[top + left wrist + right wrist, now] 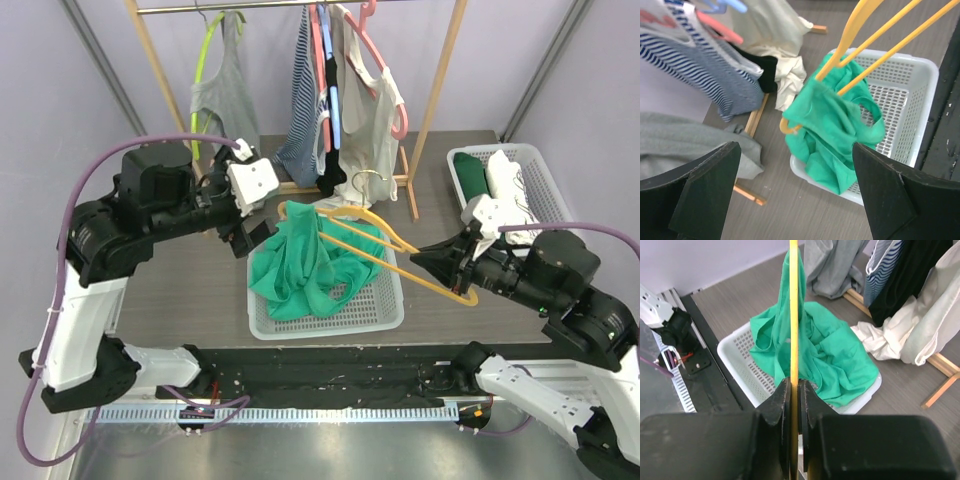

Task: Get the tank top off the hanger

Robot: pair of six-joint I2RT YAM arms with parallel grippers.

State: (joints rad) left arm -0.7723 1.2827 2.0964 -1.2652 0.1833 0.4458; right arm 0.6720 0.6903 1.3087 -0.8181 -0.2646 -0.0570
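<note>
The green tank top (300, 265) hangs bunched from one end of a yellow hanger (390, 240), its lower folds resting in a white basket (325, 330). My right gripper (440, 262) is shut on the hanger's other end; in the right wrist view the hanger (793, 315) runs straight out of the closed jaws (794, 385) to the tank top (830, 355). My left gripper (255, 235) hovers just left of the cloth, open and holding nothing. In the left wrist view its fingers (710, 190) stand wide apart, with the tank top (835, 135) and hanger (875, 37) beyond them.
A wooden clothes rack (435, 100) stands behind with a grey top (222, 90), a striped garment (300, 110) and a white garment (370, 120) on hangers. A second white basket (540, 165) holding clothes sits at the right. The rack's wooden foot (752, 122) lies near the left gripper.
</note>
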